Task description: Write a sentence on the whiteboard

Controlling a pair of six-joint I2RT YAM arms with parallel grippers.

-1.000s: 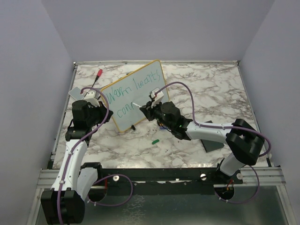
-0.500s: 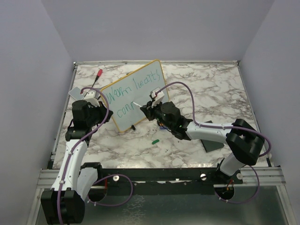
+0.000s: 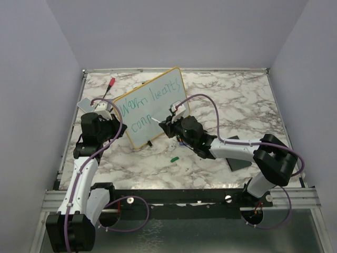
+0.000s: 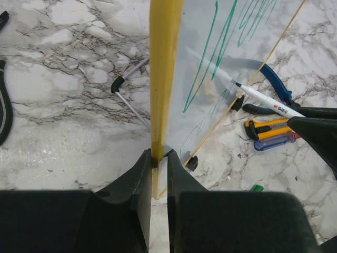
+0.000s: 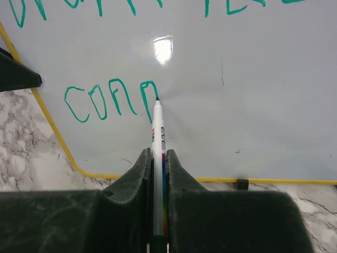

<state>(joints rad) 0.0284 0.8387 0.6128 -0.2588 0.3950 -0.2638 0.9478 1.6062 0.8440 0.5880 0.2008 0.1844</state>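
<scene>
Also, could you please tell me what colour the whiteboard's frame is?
Yellow-orange. The frame of the whiteboard shows best in the left wrist view.

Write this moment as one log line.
left claw: shut on whiteboard | right claw: shut on marker | marker tip: at end of "conn" | sentence: unfinished

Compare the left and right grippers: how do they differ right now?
The left gripper clamps the whiteboard by its yellow frame edge; the right gripper clamps a white marker. The left sits edge-on to the board; the right faces its written side, tip at the surface. Both are shut.
</scene>
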